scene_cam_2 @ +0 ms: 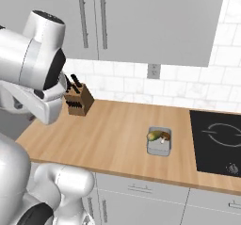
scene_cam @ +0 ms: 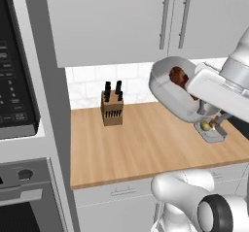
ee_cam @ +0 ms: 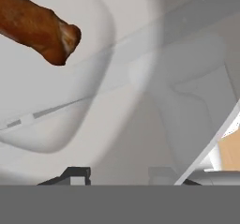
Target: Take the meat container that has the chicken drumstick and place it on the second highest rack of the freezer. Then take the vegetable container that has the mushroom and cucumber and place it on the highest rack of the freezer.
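The meat container (scene_cam: 170, 94), a pale grey tray, hangs tilted above the right of the wooden counter (scene_cam: 136, 148). The reddish-brown chicken drumstick (scene_cam: 178, 76) lies inside it. In the hand view the tray's wall (ee_cam: 93, 101) is very close, the drumstick (ee_cam: 40, 28) at upper left, and my gripper (ee_cam: 119, 175) is shut on the tray's rim. The vegetable container (scene_cam_2: 159, 141) rests on the counter with the yellow-green cucumber (scene_cam_2: 154, 135) and the small mushroom (scene_cam_2: 164, 137) in it; it also lies well to the right of my hand (scene_cam: 212, 131). The freezer is out of view.
A knife block (scene_cam: 112, 107) stands near the back wall on the counter's left. An oven tower (scene_cam: 19, 129) rises at the far left. Wall cabinets (scene_cam: 121, 22) hang overhead. A black cooktop (scene_cam_2: 219, 141) lies right of the vegetable container.
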Robot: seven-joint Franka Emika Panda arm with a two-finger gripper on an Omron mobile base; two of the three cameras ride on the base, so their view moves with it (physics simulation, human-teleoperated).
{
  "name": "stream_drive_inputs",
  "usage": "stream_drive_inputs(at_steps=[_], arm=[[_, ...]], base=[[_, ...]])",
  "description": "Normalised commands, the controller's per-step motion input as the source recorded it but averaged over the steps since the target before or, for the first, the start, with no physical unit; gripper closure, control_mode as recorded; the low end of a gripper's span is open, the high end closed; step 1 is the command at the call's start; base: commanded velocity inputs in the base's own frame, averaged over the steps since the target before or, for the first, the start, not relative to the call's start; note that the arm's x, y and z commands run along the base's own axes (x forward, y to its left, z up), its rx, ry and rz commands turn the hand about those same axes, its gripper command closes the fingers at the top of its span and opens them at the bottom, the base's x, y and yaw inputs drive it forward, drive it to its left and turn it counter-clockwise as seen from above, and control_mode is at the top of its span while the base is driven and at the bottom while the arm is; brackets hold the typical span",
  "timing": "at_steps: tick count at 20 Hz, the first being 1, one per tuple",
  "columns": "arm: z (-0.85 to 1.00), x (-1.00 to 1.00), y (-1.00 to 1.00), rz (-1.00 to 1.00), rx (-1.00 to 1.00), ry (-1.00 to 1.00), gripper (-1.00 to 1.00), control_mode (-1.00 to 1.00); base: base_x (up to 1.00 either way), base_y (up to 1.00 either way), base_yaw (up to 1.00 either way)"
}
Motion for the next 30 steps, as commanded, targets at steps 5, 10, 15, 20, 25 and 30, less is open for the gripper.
stream_drive_inputs(at_steps=[5,10,15,20,25,30], arm=[[0.01,0.0,-0.01,0.0,0.02,0.0,1.0,-1.0],[0.0,0.0,0.0,0.0,0.0,0.0,1.0,1.0],[0.0,0.0,0.0,0.0,0.0,0.0,1.0,1.0],[0.0,0.0,0.0,0.0,0.0,0.0,1.0,1.0],[0.0,0.0,0.0,0.0,0.0,0.0,1.0,1.0],[0.0,0.0,0.0,0.0,0.0,0.0,1.0,1.0]], base=[[0.0,0.0,0.0],[-0.12,0.0,0.0],[-0.65,0.0,0.0],[-0.59,0.0,0.04],[0.0,-0.02,0.61],[-0.17,-0.14,0.8]])
